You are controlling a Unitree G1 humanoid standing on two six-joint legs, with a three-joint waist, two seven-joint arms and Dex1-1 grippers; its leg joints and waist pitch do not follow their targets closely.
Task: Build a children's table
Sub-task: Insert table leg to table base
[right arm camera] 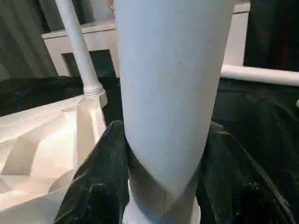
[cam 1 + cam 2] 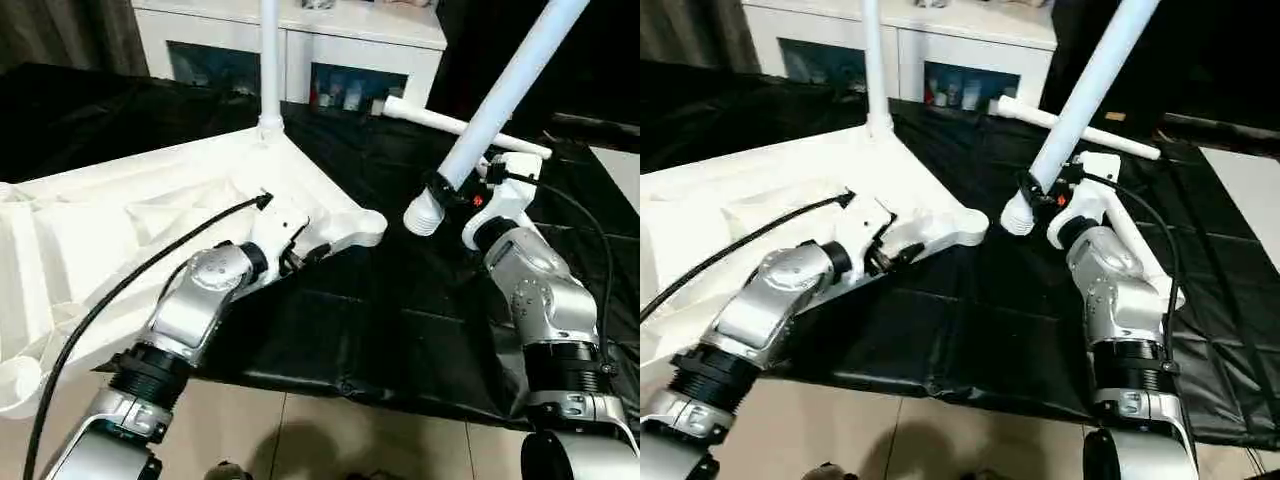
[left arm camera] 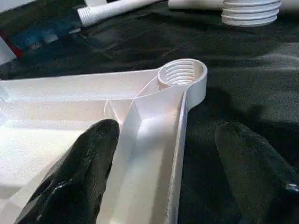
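- The left gripper (image 3: 163, 177) has its jaws wide, one each side of the tabletop (image 2: 150, 230) rim.
- The right gripper (image 1: 154, 186) has its jaws holding a leg (image 2: 500, 100), its ridged end near the empty corner hole (image 3: 181, 73).
- One leg (image 2: 268, 60) already stands up; another leg (image 2: 450, 122) lies on the black sheet (image 2: 400, 300).

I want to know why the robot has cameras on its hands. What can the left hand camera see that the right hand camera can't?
The left wrist view alone shows the empty threaded corner socket up close, with the left gripper's black fingers open on either side of the tabletop's edge rib. The right wrist view alone shows the right gripper clamped on a leg, and another leg already standing upright in a far socket. Both show the white tabletop, the black cloth and a spare leg lying on it.
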